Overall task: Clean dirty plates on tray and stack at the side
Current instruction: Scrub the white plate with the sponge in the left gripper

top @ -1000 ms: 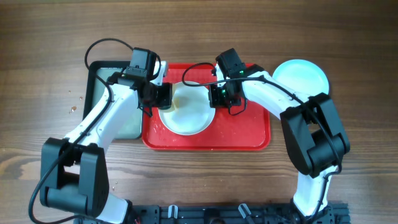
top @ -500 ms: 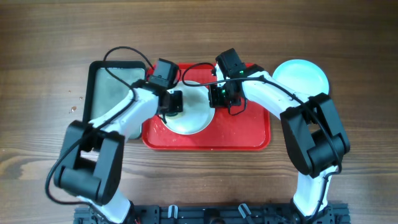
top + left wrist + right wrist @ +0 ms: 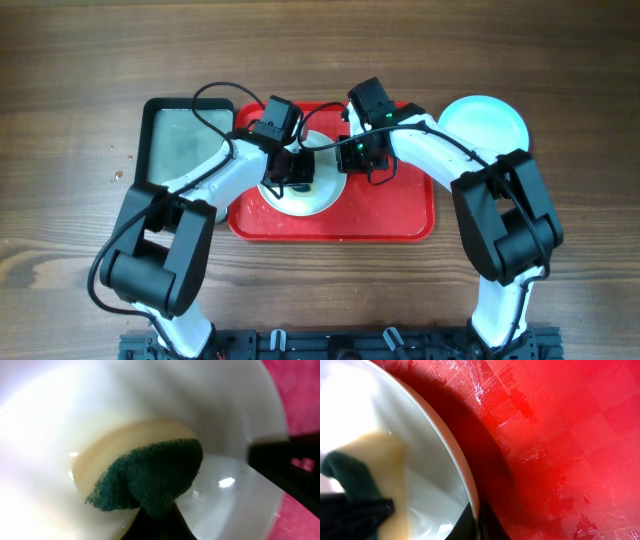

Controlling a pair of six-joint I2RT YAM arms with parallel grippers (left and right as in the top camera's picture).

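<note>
A white plate (image 3: 322,195) lies on the red tray (image 3: 390,210). My left gripper (image 3: 298,172) is shut on a green-and-yellow sponge (image 3: 150,477) and presses it onto the plate's inside (image 3: 225,405). My right gripper (image 3: 348,155) is shut on the plate's right rim, which runs between its fingers (image 3: 476,520) in the right wrist view. The plate (image 3: 420,450) and the sponge (image 3: 350,480) show there too, over the wet tray (image 3: 560,435). A light cyan plate (image 3: 485,125) sits on the table to the right of the tray; I cannot tell if a second lies under it.
A black tray (image 3: 180,140) with a wet bottom lies just left of the red tray. Water drops lie on the red tray's floor. The two arms nearly meet over the white plate. Bare wooden table surrounds both trays.
My left gripper has moved right with the sponge, from the plate's left edge to its middle. The right gripper keeps its hold on the rim and has not moved.
</note>
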